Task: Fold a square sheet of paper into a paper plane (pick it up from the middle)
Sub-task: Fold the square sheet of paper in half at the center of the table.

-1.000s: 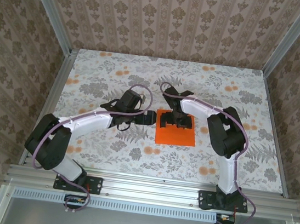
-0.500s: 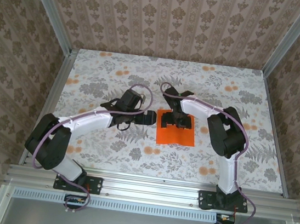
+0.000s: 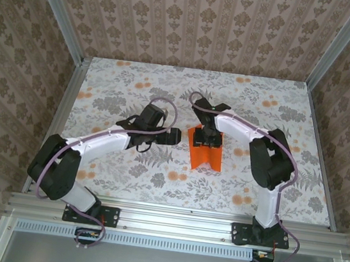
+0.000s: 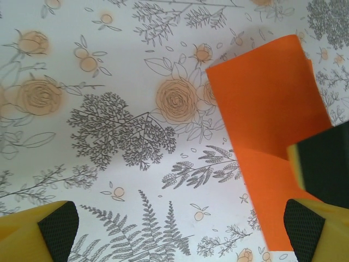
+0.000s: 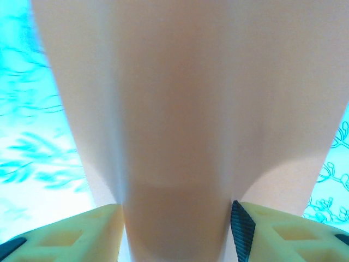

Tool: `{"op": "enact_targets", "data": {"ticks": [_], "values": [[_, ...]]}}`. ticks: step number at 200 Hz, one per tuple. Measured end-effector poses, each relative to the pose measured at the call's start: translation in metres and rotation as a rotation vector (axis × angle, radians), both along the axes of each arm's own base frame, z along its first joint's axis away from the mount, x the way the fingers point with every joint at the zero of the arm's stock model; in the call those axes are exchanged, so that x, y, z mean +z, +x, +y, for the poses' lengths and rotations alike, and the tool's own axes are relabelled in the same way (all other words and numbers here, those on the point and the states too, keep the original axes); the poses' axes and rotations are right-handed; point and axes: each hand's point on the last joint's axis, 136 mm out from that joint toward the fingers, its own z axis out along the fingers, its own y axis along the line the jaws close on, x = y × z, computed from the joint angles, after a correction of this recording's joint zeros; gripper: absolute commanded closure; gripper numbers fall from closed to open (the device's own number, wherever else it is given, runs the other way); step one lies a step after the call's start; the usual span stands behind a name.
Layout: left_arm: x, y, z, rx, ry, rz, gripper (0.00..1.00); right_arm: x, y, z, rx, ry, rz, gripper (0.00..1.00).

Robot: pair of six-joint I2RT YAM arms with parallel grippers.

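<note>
square sheet of paper near table centre, middle bunched into a raised ridge, side flaps bowed up | right gripper over its 12 o'clock half, pinching that ridge between both pads | left gripper at paper's 9 o'clock, just beside its edge, jaws spread wide, holding nothing

no writing, label, brand, number or sign can be read; the bright orange sheet of paper and the flower-printed counter carry none.
</note>
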Motion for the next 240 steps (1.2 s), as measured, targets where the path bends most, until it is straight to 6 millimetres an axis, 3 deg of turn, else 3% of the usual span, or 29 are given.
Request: {"op": "enact_targets", "data": {"ticks": [47,76,91,111,154,169,203,240], "values": [[0.013,0.000,0.010,0.040,-0.009,-0.041,0.00,0.053,-0.005,0.030,0.011,0.266,-0.081,0.45],[0.018,0.001,0.011,0.045,-0.018,-0.052,0.00,0.066,-0.008,0.045,-0.017,0.473,-0.100,0.45],[0.019,0.000,0.009,0.035,-0.028,-0.047,0.00,0.058,-0.007,0.042,-0.056,0.540,-0.087,0.44],[0.020,-0.005,0.003,0.004,-0.055,-0.028,0.00,0.032,-0.012,0.028,-0.124,0.573,-0.041,0.44],[0.026,-0.005,-0.023,-0.072,-0.095,-0.004,0.01,-0.013,-0.034,-0.005,-0.225,0.565,0.044,0.31],[0.029,-0.006,-0.034,-0.098,-0.103,-0.001,0.01,-0.018,-0.039,-0.012,-0.236,0.562,0.054,0.26],[0.026,-0.010,-0.052,-0.146,-0.106,0.015,0.09,-0.015,-0.039,-0.024,-0.227,0.561,0.035,0.26],[0.016,-0.016,-0.063,-0.173,-0.096,0.043,0.12,-0.017,-0.043,-0.037,-0.209,0.495,0.036,0.33]]}}
